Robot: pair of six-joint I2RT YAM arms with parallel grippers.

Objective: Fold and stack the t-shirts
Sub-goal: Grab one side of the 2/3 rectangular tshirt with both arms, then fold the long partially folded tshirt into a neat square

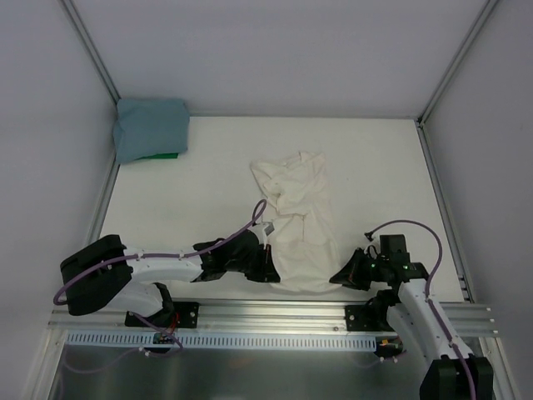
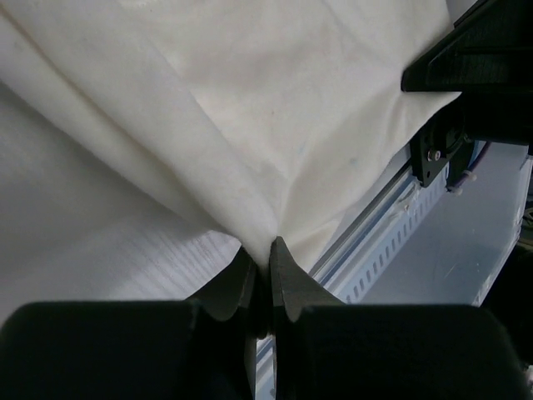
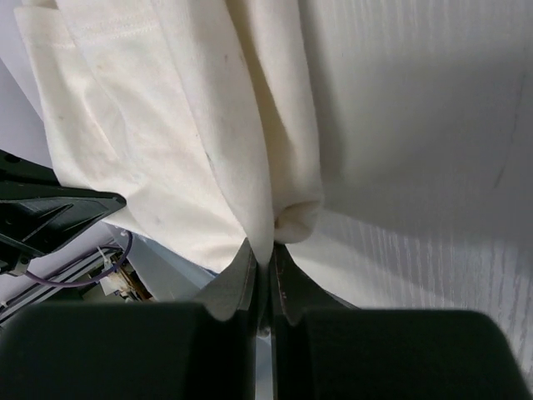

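Observation:
The cream t-shirt (image 1: 300,218) lies bunched in a long strip down the middle of the white table, its near end at the front edge. My left gripper (image 1: 268,268) is shut on its near left corner, cloth pinched between the jaws (image 2: 265,250). My right gripper (image 1: 340,277) is shut on its near right corner, a fold of the cream cloth (image 3: 191,142) pinched in the jaws (image 3: 268,254). The teal-blue t-shirt (image 1: 151,127) lies folded at the far left corner, apart from both grippers.
A green object (image 1: 158,156) peeks out under the teal-blue shirt. Aluminium frame posts (image 1: 90,52) rise at the back corners. A metal rail (image 1: 275,315) runs along the table's near edge by the arm bases.

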